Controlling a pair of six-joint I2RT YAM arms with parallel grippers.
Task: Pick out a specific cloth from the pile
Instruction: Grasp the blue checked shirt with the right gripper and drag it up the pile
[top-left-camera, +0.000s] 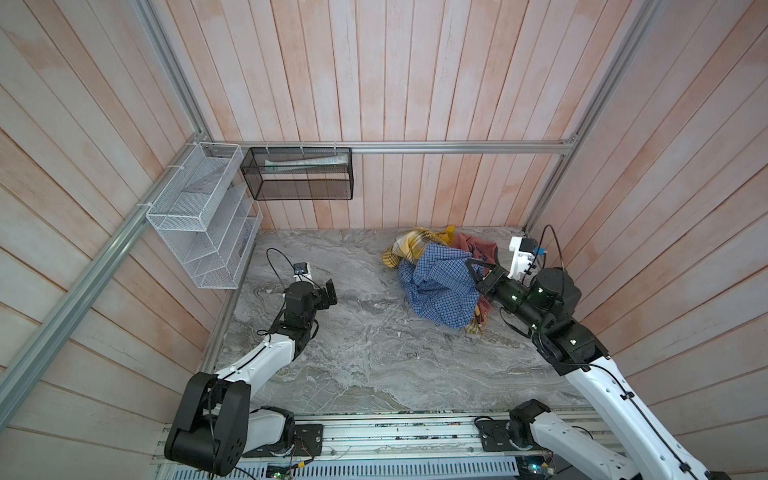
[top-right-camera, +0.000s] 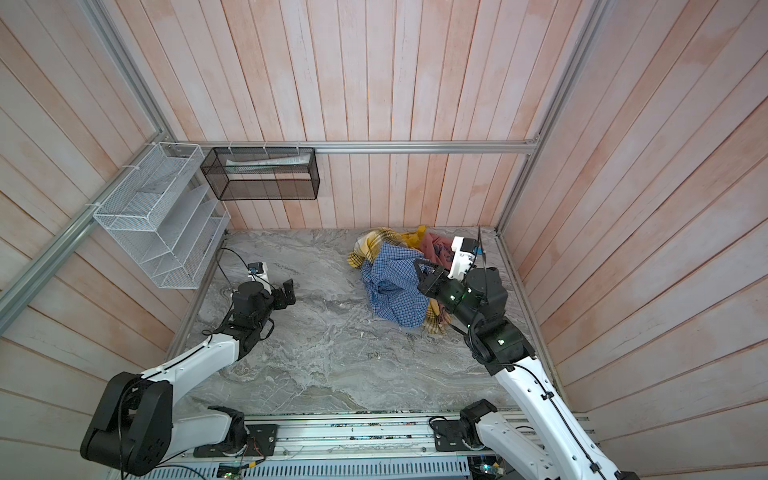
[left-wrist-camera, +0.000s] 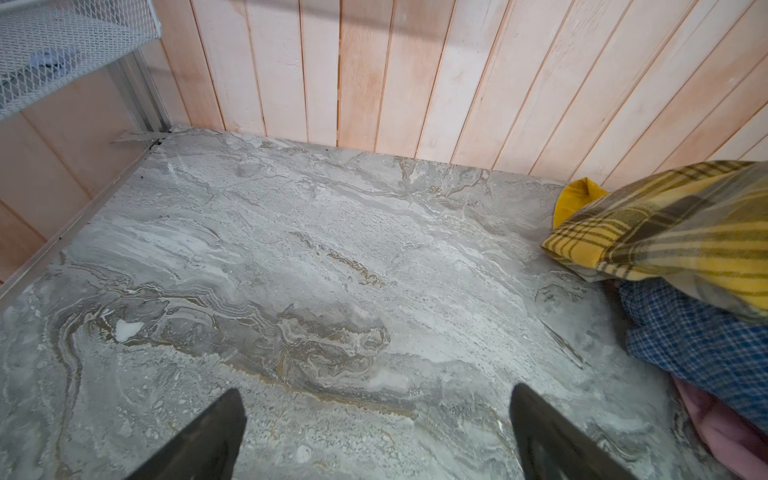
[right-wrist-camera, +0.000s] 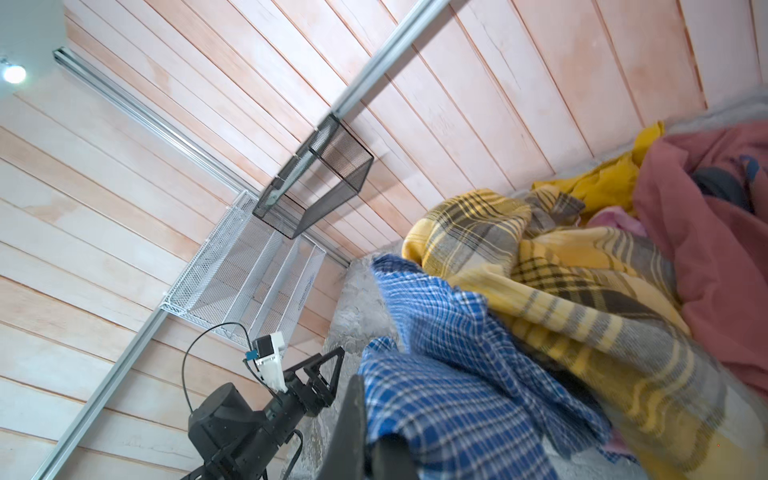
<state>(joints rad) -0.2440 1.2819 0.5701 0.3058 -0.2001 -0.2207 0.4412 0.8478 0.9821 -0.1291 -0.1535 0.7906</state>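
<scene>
Right gripper (top-left-camera: 473, 268) is clamped fully closed on a bunched fold of the blue fine-check woven shirt (top-left-camera: 440, 286), gripping at the shirt's right edge in both top views. In the right wrist view the shirt fabric (right-wrist-camera: 449, 374) is gathered right at the dark fingers (right-wrist-camera: 353, 415). The shirt is crumpled and pulled up toward the grip w/ the rest draped down to the grey marble-pattern surface (top-left-camera: 353, 353). It sits on the front of the pile (top-left-camera: 436, 266), at the back-right of the surface near the plank wall. Behind it is the yellow large-check plaid cloth (top-left-camera: 409, 245) and, to the right, the faded red cloth w/ blue print (top-left-camera: 478, 245). A plain pink cloth (left-wrist-camera: 727, 436) pokes out low under the blue shirt in the left wrist view. Left gripper (top-left-camera: 330, 293) has its jaws spread wide w/ nothing btwn them — it hangs over bare surface on the left, well apart from the pile. A white wire-mesh rack (top-left-camera: 199, 216) and a black mesh basket (top-left-camera: 299, 174) hang on the walls, clear of both arms.
</scene>
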